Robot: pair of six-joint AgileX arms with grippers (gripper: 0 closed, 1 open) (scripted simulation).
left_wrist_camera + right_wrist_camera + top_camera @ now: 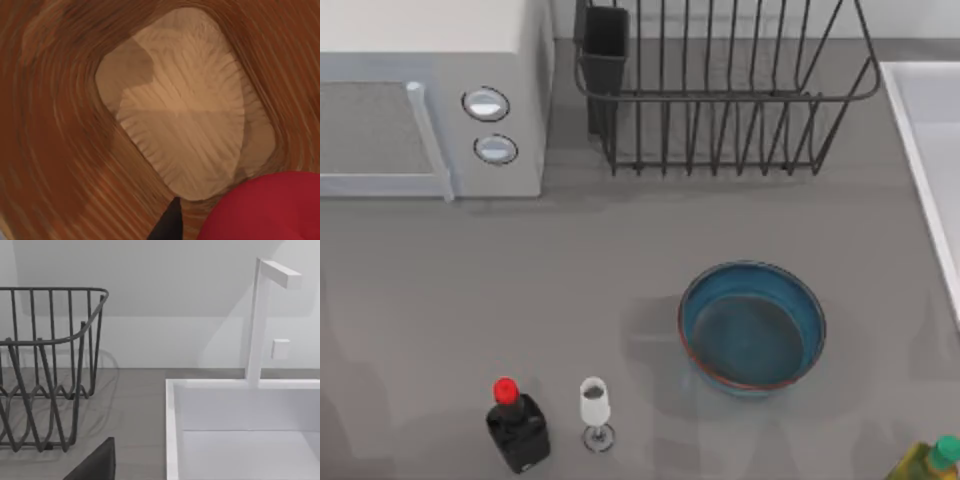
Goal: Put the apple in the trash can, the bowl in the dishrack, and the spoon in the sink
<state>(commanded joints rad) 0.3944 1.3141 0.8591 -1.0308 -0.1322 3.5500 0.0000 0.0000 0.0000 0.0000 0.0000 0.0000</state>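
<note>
Grey matte tabletop (pixel 620 260) seen from above, backed by a pale wall. At the far left stands a boxy grey microwave (pixel 430 95) with a pale door handle and two round dials. Toward the near edge, a squat black bottle (pixel 518 428) with a red cap stands just beside a small clear wine glass (pixel 595 410). Centre rear: the dishrack (pixel 730 95), black wire with upright bars and a rectangular black utensil cup at its left corner. Right of centre: the bowl (pixel 752 327), round, deep-blue glaze, thin reddish-brown rim, darker inside, upright and well apart from the rack. At the right edge lies the sink (pixel 930 140), a pale basin with a raised white rim; the right wrist view shows its square white faucet (pixel 265 315). A yellow bottle with a green cap (pixel 932 458) sits at the near right corner.

The left wrist view looks into a brown, wood-grained container (pixel 55 150) with a pale ribbed floor; the apple (pixel 265 207), smooth bright red, sits at the frame's edge beside a dark finger tip (pixel 170 222). Whether either claw is open or closed cannot be told.
</note>
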